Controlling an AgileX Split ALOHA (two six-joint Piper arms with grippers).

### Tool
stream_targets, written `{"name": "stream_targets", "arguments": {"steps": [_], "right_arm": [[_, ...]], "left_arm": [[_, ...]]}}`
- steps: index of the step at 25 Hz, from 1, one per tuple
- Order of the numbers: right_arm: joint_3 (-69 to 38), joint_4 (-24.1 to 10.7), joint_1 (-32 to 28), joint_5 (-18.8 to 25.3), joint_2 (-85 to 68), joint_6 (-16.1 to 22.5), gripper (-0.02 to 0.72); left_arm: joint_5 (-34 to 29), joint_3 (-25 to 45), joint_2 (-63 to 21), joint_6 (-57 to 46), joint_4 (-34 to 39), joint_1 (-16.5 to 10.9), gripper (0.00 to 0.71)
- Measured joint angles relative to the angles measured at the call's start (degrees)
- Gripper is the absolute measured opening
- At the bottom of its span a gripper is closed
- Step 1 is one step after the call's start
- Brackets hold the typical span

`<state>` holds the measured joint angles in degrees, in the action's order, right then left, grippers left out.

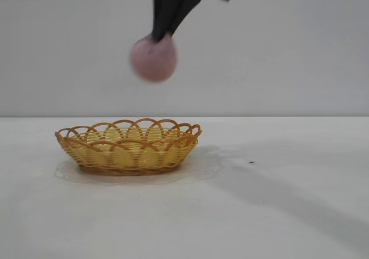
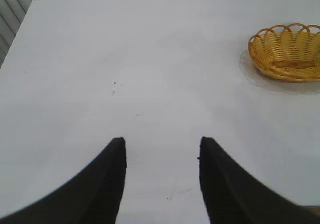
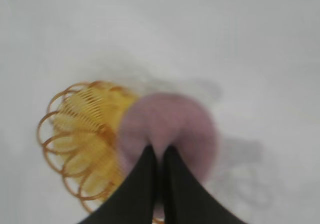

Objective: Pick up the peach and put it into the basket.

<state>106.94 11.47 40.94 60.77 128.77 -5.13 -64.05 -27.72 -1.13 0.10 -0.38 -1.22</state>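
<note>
The white desk [image 1: 277, 213] runs bare across the foreground of the exterior view, crossed on its right by a soft grey shadow. Behind that, left of centre, sits the wicker basket [image 1: 129, 146], yellow-tan with an orange-brown looped rim, flat on the desk with nothing in it. High above it, over its right half, hangs the peach [image 1: 153, 58], a dusty pink lump well clear of the rim. The right hand [image 1: 163, 35] comes down from the top edge and is clenched on the peach, its dark fingers pinched close together on the fruit's upper side. From the right wrist, the peach [image 3: 167, 134] overlaps one end of the basket [image 3: 82, 141] below. The left hand [image 2: 161, 156] hovers high over bare desk with its fingers spread apart, holding nothing, and the basket [image 2: 286, 53] lies well off to one side of it.
</note>
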Motion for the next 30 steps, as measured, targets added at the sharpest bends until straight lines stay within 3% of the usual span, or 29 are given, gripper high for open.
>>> {"name": "stream_targets", "arguments": {"steps": [7,9,13,14,17,19,23,30], "right_arm": [[0.00,0.00,0.12,-1.72,-0.59,0.00,0.393],[0.00,-0.45,0.12,-1.32,-1.83,0.00,0.449],[0.00,-3.82,-0.78,0.46,-7.31,1.65,0.436],[0.00,-5.12,-1.82,1.02,-8.81,3.63,0.477],[0.09,-10.74,-7.65,3.07,-11.10,9.53,0.461],[0.09,-13.29,-13.31,5.65,-11.25,10.81,0.461],[-3.35,-14.76,-23.01,7.02,-11.14,11.51,0.461],[-11.75,-14.89,-30.84,4.00,-11.14,11.37,0.461]], "left_arm": [[0.00,0.00,0.00,0.00,0.00,0.00,0.335],[0.00,0.00,0.00,0.00,0.00,0.00,0.335],[0.00,0.00,0.00,0.00,0.00,0.00,0.335],[0.00,0.00,0.00,0.00,0.00,0.00,0.335],[0.00,0.00,0.00,0.00,0.00,0.00,0.335],[0.00,0.00,0.00,0.00,0.00,0.00,0.335],[0.00,0.00,0.00,0.00,0.00,0.00,0.335],[0.00,0.00,0.00,0.00,0.00,0.00,0.335]]}}
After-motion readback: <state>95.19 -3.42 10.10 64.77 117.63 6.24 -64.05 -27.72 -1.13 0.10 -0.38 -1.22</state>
